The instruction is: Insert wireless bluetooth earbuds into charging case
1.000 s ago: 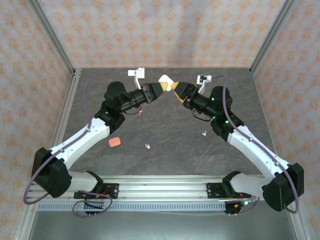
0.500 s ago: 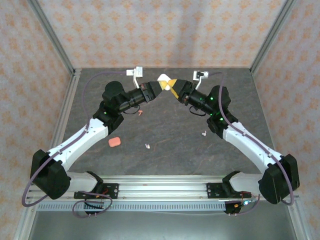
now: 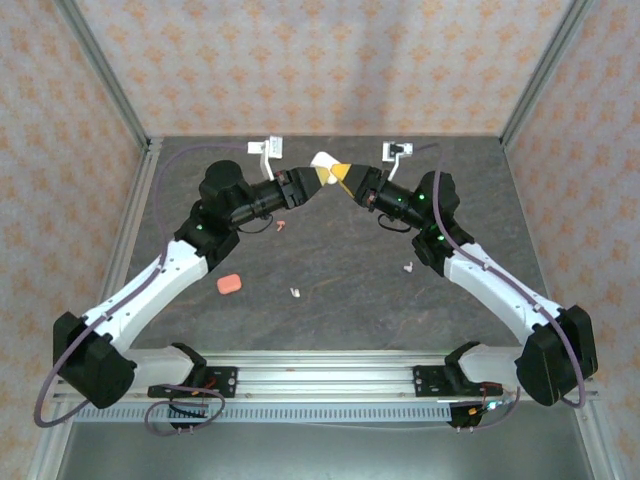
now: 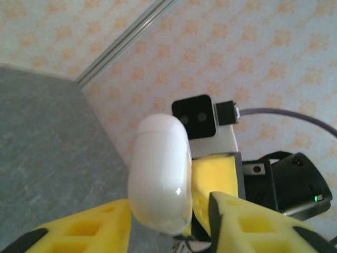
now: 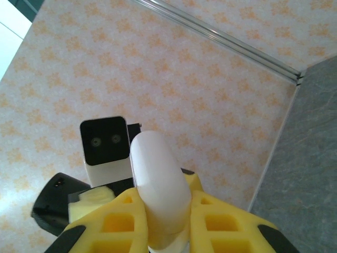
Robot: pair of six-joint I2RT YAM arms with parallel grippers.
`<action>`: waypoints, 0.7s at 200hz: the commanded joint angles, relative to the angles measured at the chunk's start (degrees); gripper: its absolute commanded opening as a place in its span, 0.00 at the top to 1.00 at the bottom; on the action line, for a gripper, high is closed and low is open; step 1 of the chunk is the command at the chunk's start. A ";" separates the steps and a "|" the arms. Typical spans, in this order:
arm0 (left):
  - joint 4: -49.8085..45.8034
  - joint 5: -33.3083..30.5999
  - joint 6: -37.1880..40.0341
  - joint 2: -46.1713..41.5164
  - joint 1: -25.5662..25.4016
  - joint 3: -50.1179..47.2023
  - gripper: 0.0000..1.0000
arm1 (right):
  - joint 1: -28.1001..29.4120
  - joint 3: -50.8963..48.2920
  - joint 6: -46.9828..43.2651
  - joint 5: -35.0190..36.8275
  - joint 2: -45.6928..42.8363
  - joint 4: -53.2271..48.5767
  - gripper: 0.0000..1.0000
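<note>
A white pebble-shaped charging case is held closed, above the back middle of the table. My right gripper is shut on it, one yellow finger pressed on each side. My left gripper meets it from the left and stands open around the case. Its right finger stays clear of the shell, with the right gripper's finger in that gap. Two white earbuds lie on the table. A pink-red earbud lies beside the left arm.
A pink-red case lies on the grey table at the left front. Patterned walls and metal frame posts close in the back and sides. An aluminium rail carries both arm bases along the near edge.
The right arm has barely moved. Both grippers and the white case have shifted slightly left, the right gripper also toward the back wall.
</note>
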 commanded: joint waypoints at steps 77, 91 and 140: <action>-30.48 3.37 23.79 -7.20 5.75 6.63 0.36 | 0.11 7.00 -26.67 -7.59 -2.98 -23.40 0.90; -28.43 3.82 26.20 -8.49 5.84 4.47 0.36 | 0.07 7.76 -29.42 -8.78 -3.18 -25.64 0.90; -17.79 10.33 28.11 -10.92 5.78 -2.55 0.28 | 0.07 4.51 -27.73 -10.32 -5.09 -18.29 0.90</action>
